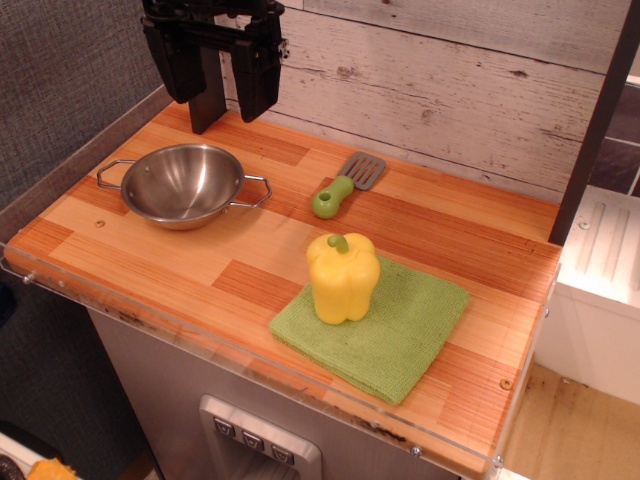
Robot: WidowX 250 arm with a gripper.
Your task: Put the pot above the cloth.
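1. Pot (185, 183): sits untouched at ten o'clock on the wooden counter (250, 280), well apart from the cloth (400, 330) at five o'clock.
2. Gripper (214, 95): hangs high near twelve o'clock of the pot, jaws spread wide, holding nothing.
3. Risk at the grasp: shiny, thin rim and shallow sloping wall; likely to slip or tip the pot if pinched off-centre or too lightly.
4. Risk from the wire handles (255, 190) at three and nine o'clock: easy to snag or to spin the pot.
5. Risk on the way: green-handled spatula (345, 188) lies at three o'clock of the pot, near the path; could get knocked.
6. Risk at the goal: yellow pepper (343, 277) stands upright on the cloth's ten o'clock corner; could get toppled by a low carry, or leave the pot tilted against it.
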